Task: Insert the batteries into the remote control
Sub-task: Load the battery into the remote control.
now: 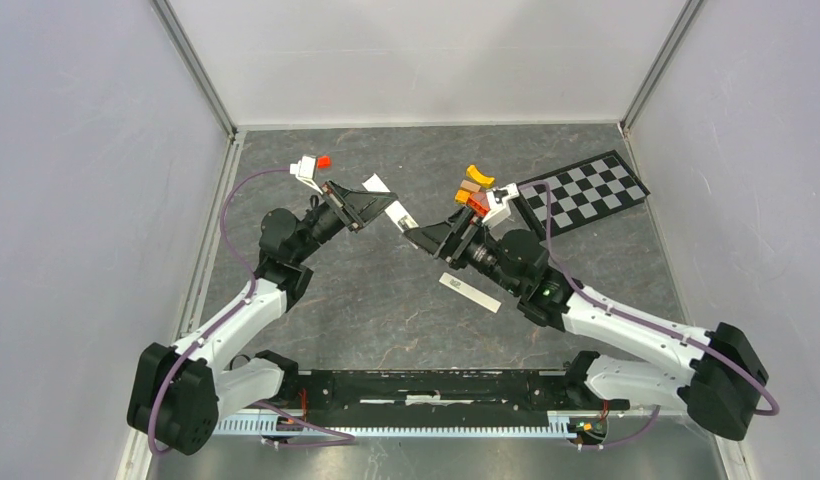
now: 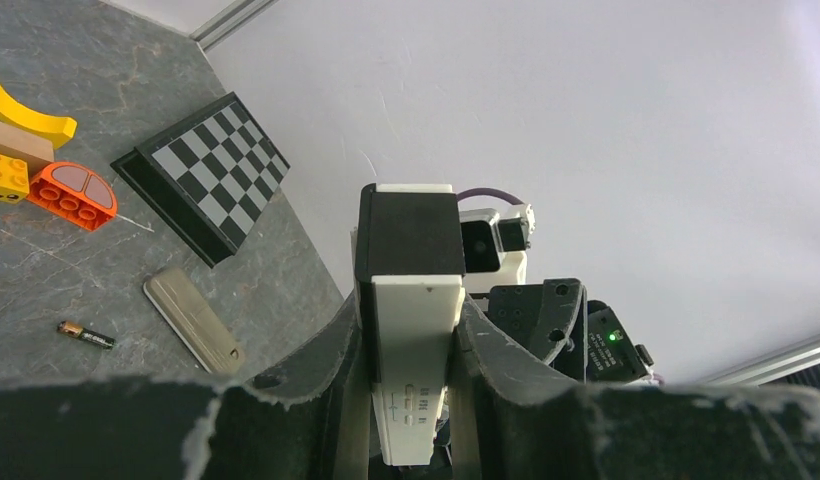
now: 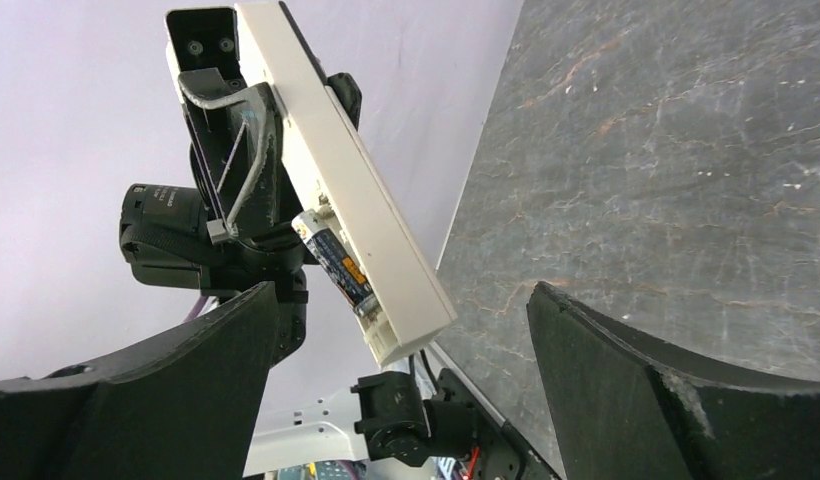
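My left gripper (image 1: 384, 206) is shut on the remote control (image 1: 398, 216) and holds it in the air over the table's middle. In the left wrist view the remote (image 2: 418, 330) stands edge-on between the fingers (image 2: 331, 370), its far end dark. In the right wrist view the remote (image 3: 336, 180) shows its back, with one battery (image 3: 333, 258) lying in the recess. My right gripper (image 1: 429, 238) is open and empty, its jaws either side of the remote's free end (image 3: 411, 320) without touching it. A second battery (image 2: 86, 334) lies loose on the table.
A slim pale strip (image 1: 469, 292) lies flat on the table beside the loose battery; it looks tan in the left wrist view (image 2: 191, 318). Orange and yellow blocks (image 1: 474, 192) and a checkerboard (image 1: 584, 190) lie behind the right arm. Walls enclose the table.
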Tool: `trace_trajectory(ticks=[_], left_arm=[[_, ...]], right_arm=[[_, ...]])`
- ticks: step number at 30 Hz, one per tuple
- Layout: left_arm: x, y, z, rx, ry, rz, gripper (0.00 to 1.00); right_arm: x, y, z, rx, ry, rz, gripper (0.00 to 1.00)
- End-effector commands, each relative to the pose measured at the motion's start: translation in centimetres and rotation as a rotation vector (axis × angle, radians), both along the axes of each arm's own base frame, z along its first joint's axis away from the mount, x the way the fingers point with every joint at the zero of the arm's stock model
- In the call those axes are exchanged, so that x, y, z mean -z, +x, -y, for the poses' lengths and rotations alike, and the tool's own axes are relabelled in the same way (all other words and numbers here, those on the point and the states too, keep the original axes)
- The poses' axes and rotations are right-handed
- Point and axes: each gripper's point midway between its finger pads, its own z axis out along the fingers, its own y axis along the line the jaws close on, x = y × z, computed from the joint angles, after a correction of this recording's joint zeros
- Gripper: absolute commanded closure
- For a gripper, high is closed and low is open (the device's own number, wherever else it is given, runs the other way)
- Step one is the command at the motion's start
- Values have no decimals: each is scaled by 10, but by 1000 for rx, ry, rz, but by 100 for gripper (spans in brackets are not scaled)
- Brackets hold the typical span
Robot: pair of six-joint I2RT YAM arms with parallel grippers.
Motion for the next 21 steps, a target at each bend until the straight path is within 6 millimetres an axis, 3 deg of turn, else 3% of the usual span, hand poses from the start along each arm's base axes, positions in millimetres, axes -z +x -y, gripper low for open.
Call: trace_trajectory(ticks=[1,13,21], left_arm=[[-27,-7,-4,-4,-50,76,98],[-24,-18,0,41,-9,142,98],[-26,-22,2,56,5,197,98]], right_arm=[[-52,2,-13,-33,144,58,2],[-54,6,-30,-83,235,-4,2],[-53,6,-33,-113,279,-26,13]])
